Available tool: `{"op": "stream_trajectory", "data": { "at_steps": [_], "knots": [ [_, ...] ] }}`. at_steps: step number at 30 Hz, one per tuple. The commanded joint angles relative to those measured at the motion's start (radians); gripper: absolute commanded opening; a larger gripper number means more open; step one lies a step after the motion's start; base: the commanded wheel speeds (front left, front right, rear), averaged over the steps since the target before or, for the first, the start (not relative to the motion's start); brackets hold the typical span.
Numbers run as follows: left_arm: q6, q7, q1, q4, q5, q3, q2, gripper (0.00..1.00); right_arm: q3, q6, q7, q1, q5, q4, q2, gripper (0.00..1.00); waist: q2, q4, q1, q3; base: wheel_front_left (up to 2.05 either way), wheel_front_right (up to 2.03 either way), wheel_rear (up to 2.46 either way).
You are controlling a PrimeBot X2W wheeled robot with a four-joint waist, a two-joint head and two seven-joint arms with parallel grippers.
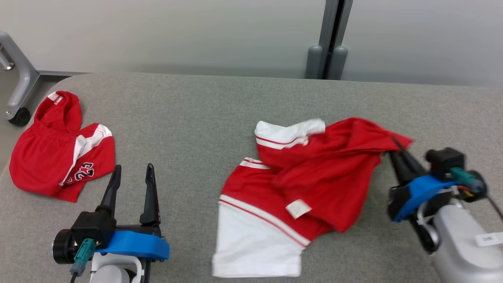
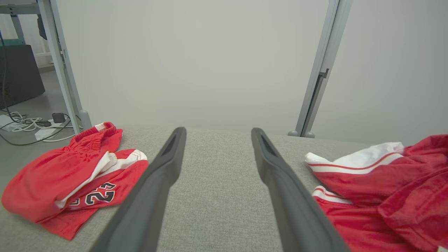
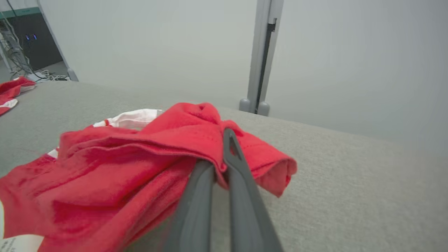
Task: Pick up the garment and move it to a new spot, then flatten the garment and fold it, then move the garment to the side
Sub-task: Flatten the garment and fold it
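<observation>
A red and white garment (image 1: 298,184) lies crumpled on the grey table (image 1: 196,110), right of centre, with a white panel at its near end. My right gripper (image 1: 395,147) is shut on the garment's red right edge, and the cloth (image 3: 196,140) is pinched between the two fingers (image 3: 238,175). My left gripper (image 1: 131,173) stands open at the lower left over bare table, apart from the garment (image 2: 378,189), its fingers (image 2: 161,171) holding nothing.
A second red garment with the number 23 (image 1: 59,157) sits bunched at the table's left edge, also in the left wrist view (image 2: 73,175). A grey post (image 1: 328,39) rises behind the table. A caster frame (image 1: 17,86) stands at the far left.
</observation>
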Motion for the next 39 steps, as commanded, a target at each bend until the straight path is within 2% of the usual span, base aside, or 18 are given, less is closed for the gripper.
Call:
{"op": "stream_trajectory", "data": {
  "at_steps": [1,5,9,10,11,14,18,25,32,39],
  "knots": [
    [-0.001,-0.005,-0.010,0.003,0.002,-0.002,0.000,1.00,-0.046,0.000,-0.005,0.014,0.008,-0.008,-0.026,0.00,0.0000,-0.001,-0.0001,-0.001,0.00,0.00,0.00],
    [-0.004,-0.005,-0.013,0.007,0.002,-0.004,-0.001,1.00,-0.155,0.000,-0.005,0.044,0.018,0.005,-0.062,0.00,0.0000,0.002,-0.0001,-0.002,0.00,0.00,0.00],
    [-0.005,-0.005,-0.008,0.009,0.003,-0.002,-0.001,1.00,-0.226,0.000,-0.005,0.072,0.009,0.065,-0.064,0.00,0.0000,0.006,-0.0001,-0.002,0.00,0.00,0.00],
    [-0.006,-0.005,-0.007,0.010,0.003,-0.001,-0.001,1.00,-0.235,0.000,-0.005,0.077,0.004,0.079,-0.058,0.38,0.0000,0.007,-0.0001,-0.002,0.00,0.00,0.00],
    [-0.006,-0.005,-0.006,0.010,0.003,0.000,-0.001,1.00,-0.241,0.000,-0.005,0.078,0.003,0.087,-0.051,1.00,0.0000,0.007,-0.0001,-0.003,0.00,0.00,0.00],
    [-0.006,-0.005,-0.003,0.011,0.003,0.003,-0.001,1.00,-0.252,0.000,-0.005,0.077,-0.006,0.089,-0.041,1.00,0.0000,0.004,-0.0001,-0.003,0.00,0.00,0.00],
    [-0.004,-0.005,0.005,0.007,0.008,0.008,-0.001,1.00,-0.287,0.000,-0.005,0.079,-0.018,0.025,-0.018,1.00,0.0000,-0.011,-0.0001,-0.006,0.00,0.00,0.00],
    [-0.006,-0.005,0.013,0.004,0.014,0.015,0.003,1.00,-0.322,0.000,-0.004,0.135,-0.043,-0.206,0.043,1.00,0.0000,-0.041,-0.0001,-0.022,0.00,0.00,0.00],
    [-0.009,-0.005,0.023,0.001,0.022,0.015,0.007,1.00,-0.299,0.000,-0.004,0.236,-0.070,-0.401,0.116,1.00,0.0000,-0.059,-0.0001,-0.040,0.00,0.00,0.00],
    [-0.009,-0.005,0.034,0.007,0.022,0.015,0.011,1.00,-0.255,0.000,-0.005,0.352,-0.114,-0.490,0.161,1.00,0.0000,-0.065,-0.0001,-0.055,0.00,0.00,0.00]
  ]
}}
